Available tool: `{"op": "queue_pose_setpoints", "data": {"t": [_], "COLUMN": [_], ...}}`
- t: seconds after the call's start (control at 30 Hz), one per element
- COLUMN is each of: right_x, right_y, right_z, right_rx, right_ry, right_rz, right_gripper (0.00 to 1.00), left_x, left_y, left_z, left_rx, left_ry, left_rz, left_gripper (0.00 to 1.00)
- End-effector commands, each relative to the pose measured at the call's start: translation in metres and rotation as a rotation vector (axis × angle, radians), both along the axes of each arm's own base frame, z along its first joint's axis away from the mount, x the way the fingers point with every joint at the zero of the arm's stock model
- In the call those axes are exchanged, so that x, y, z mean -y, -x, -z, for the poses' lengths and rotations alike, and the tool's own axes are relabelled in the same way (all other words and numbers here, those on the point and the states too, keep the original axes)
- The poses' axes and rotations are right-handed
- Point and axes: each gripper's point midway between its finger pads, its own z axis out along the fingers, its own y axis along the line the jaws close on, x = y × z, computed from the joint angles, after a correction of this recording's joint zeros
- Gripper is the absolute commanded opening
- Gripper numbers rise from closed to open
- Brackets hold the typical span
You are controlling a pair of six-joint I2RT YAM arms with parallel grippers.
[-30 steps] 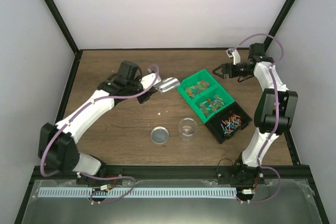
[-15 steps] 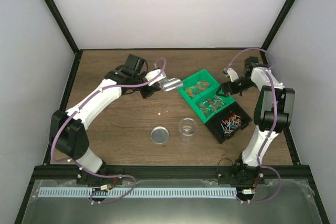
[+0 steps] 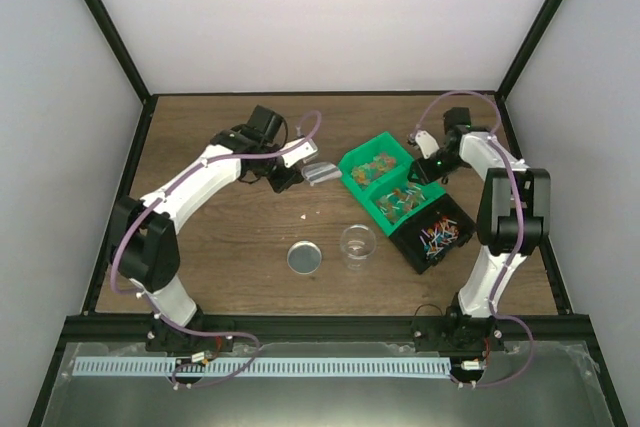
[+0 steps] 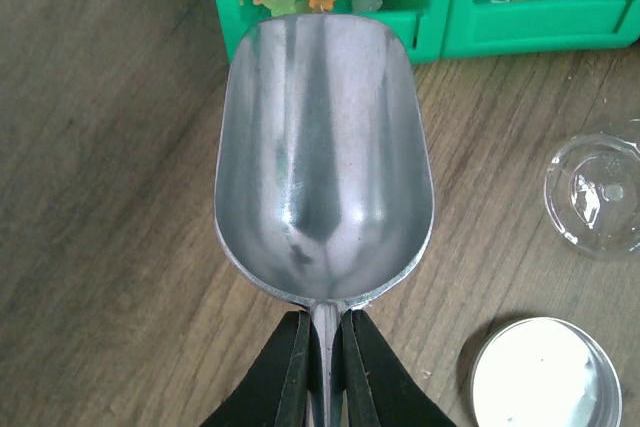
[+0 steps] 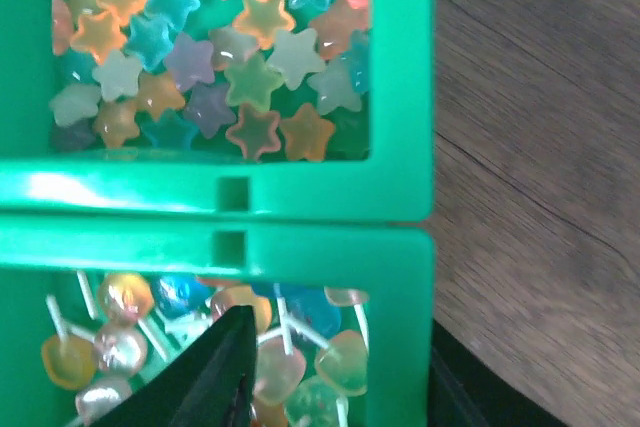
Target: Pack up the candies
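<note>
The candies [image 3: 437,235], tiny wrapped sweets in mixed colours, fill the black bin [image 3: 452,219] at the right. A clear cup [image 3: 358,243] stands empty in front of the bins, and it also shows in the left wrist view [image 4: 600,192]. My left gripper [image 4: 325,347] is shut on the handle of an empty metal scoop [image 4: 320,157] [image 3: 320,173], which hovers just left of the green bins. My right gripper [image 5: 345,347] is open and straddles the lollipop bin's right wall [image 5: 400,327]. One finger [image 5: 215,367] is among the lollipops and the other is outside the wall.
A green bin of star sweets [image 3: 375,162] and a green bin of lollipops [image 3: 403,197] sit beside the black bin. A round metal lid [image 3: 305,257] lies left of the cup. A small crumb [image 3: 305,215] lies on the wooden table.
My right gripper has come down and toward the front from above the table's back right onto the lollipop bin, its jaws narrowing. My left arm has lowered the scoop a little.
</note>
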Motion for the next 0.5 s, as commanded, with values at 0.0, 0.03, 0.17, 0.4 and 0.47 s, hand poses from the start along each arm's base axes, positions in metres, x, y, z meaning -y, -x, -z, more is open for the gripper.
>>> {"op": "queue_pose_setpoints", "data": {"t": [0.0,0.03,0.17,0.4,0.47], "right_x": [-0.011,-0.010,-0.011,-0.029,-0.037], "right_y": [-0.016,-0.020,-0.037,-0.063,-0.071], "right_z": [-0.009,-0.010,-0.012,-0.019,-0.024], "right_rx": [0.100,0.105,0.129,0.186,0.216], "right_ry": [0.085,0.089,0.075,0.006,-0.031], "right_rz": [0.014,0.035,0.088,0.128,0.116], "right_gripper": [0.34,0.31,0.16,0.05,0.04], "left_x": [0.005,0.005,-0.002,-0.015,-0.015], "left_y": [-0.003,-0.003,-0.002,0.005,0.003], "left_z": [-0.013,-0.018,-0.020,-0.012,-0.010], "left_rx": [-0.029,-0.031,-0.029,-0.048,-0.063], "left_ry": [0.040,0.045,0.013,-0.075,-0.090], "left_rz": [-0.042,-0.047,-0.063,-0.042,-0.045], "left_gripper": [0.04,0.04,0.04,0.04,0.04]}}
